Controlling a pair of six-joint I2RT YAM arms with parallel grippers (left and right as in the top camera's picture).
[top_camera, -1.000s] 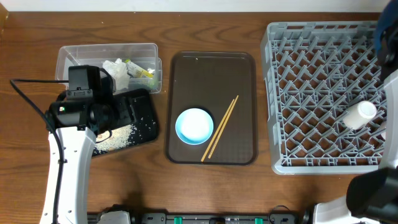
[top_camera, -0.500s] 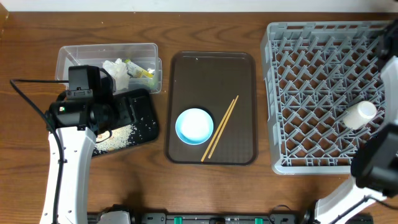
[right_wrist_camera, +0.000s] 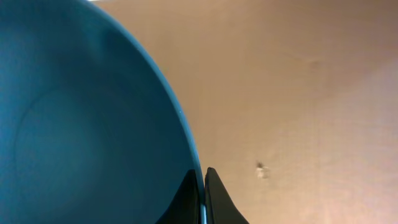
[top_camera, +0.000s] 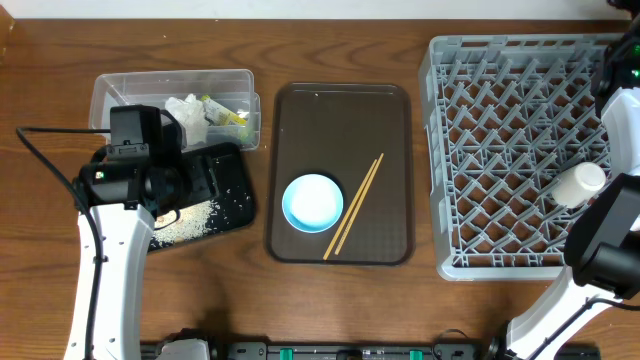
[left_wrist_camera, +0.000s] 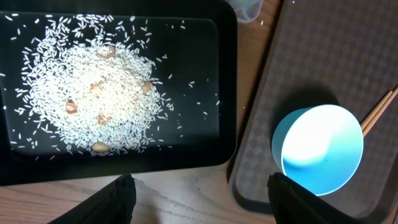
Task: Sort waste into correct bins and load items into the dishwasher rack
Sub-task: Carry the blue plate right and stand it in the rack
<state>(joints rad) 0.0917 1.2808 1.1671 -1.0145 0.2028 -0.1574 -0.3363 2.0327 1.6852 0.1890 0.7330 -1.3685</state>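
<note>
My left gripper (left_wrist_camera: 202, 202) is open and empty above the near edge of the black tray (left_wrist_camera: 227, 81), which holds a pile of rice scraps (left_wrist_camera: 93, 93); it shows in the overhead view (top_camera: 195, 182) too. The clear tub (top_camera: 110, 90) holds crumpled tissue (top_camera: 190, 112) and the yellow-green wrapper (top_camera: 228, 113). The pale blue bowl (top_camera: 313, 202) and two chopsticks (top_camera: 354, 205) lie on the brown tray (top_camera: 340, 110). My right gripper (right_wrist_camera: 203, 186) is shut on the rim of the dark blue plate (right_wrist_camera: 81, 124), at the rack's far right corner (top_camera: 625, 62). A white cup (top_camera: 578, 185) lies in the grey rack (top_camera: 500, 150). The pink cup is out of view.
The left arm's black cable (top_camera: 45, 160) loops over the table at the far left. Bare wooden table (top_camera: 240, 290) lies in front of the trays. The right arm (top_camera: 610, 230) rises along the rack's right side.
My right arm has swung farther back, so the plate's blue edge no longer shows over the rack in the overhead view. The left arm has not moved.
</note>
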